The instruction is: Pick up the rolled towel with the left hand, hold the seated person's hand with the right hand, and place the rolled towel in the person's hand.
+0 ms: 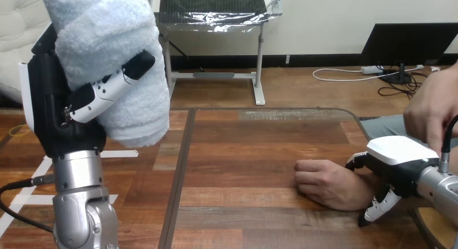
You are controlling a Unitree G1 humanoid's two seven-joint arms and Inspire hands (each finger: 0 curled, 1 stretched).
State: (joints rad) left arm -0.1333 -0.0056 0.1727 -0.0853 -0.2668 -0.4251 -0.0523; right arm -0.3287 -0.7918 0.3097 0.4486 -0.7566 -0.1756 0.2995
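Left hand (51, 103) grips rolled towel (108, 54) up high | right hand (402, 157) wraps person's wrist (361, 187) | person's hand (323, 183) is curled: your towel may roll off.

Rolled towel (102, 27) in left hand (48, 103)

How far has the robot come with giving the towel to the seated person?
Done: the left hand holds the rolled towel raised above the table. In hand: the right hand lies over the person's wrist, fingers curled round it. Left: the person's hand rests closed on the table, so the towel is not yet placed.
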